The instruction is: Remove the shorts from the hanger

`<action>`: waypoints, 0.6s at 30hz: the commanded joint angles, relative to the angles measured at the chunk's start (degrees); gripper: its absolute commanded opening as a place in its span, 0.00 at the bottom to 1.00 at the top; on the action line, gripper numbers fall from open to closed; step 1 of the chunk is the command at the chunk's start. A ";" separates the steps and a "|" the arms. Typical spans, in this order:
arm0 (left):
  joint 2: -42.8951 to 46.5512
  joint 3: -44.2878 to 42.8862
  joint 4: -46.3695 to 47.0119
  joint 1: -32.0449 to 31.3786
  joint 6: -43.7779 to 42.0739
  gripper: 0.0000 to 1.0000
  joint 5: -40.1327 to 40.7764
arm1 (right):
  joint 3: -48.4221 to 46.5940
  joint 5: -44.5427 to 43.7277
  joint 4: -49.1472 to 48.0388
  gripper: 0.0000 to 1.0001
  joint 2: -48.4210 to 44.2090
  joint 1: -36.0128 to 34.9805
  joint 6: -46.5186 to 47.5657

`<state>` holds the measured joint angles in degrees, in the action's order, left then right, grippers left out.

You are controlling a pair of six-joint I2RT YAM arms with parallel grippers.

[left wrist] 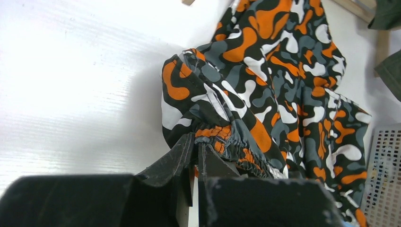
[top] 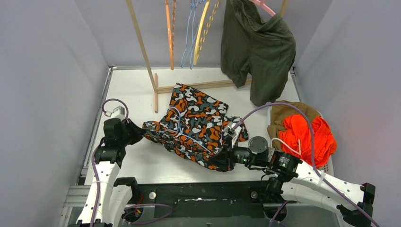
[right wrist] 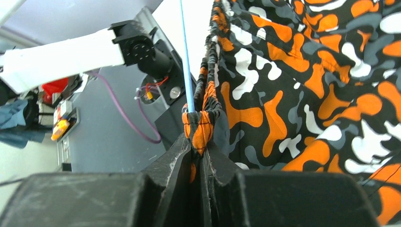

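From the top camera: shows the camouflage shorts [top: 194, 125] lying crumpled on the white table [top: 132, 94], just in front of the wooden rack [top: 156, 90] and touching its foot bar, with a thin blue hanger wire [top: 181, 128] looped across the cloth. Places the left gripper [top: 137, 133] at the cloth's end below the rack's left post, and the right gripper [top: 226, 158] at the hem farthest from the rack, both buried in fabric. Shows dark green shorts [top: 257, 47] hanging from the rack's right end, and orange, blue and yellow hangers [top: 189, 33] dangling from the middle of its rail. Shows orange-red shorts [top: 307, 135] heaped on brown shorts [top: 283, 113], off the right end of the rack's foot. From the left wrist: shows the left gripper [left wrist: 196, 151] pinched tight on a gathered elastic edge of the camouflage shorts [left wrist: 283, 71], with the rest draped away toward the rack over the table [left wrist: 71, 71]. From the right wrist: shows the right gripper [right wrist: 198, 151] squeezed onto a bunched fold of the camouflage shorts [right wrist: 307, 85], with the blue hanger wire [right wrist: 185, 56] rising straight out of that same fold.
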<state>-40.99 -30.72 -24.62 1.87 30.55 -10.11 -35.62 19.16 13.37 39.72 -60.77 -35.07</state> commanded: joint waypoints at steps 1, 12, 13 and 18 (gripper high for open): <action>-1.94 -2.51 1.18 2.61 0.47 0.00 11.28 | 0.92 6.35 -5.92 0.00 -3.43 -1.69 2.27; -3.26 -2.20 0.40 3.12 2.41 0.00 14.88 | 9.60 10.66 -19.85 0.00 -17.22 -1.72 4.33; -3.55 -2.28 0.45 3.14 2.41 0.00 14.46 | 9.75 8.38 -19.45 0.00 -18.66 -1.72 4.24; -3.40 -1.32 3.36 2.89 0.45 0.00 7.44 | 6.69 -4.62 -10.92 0.00 -17.68 -1.69 3.55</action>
<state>-44.34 -30.87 -28.51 2.46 33.91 -8.64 -24.21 19.03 4.84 22.28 -61.43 -31.05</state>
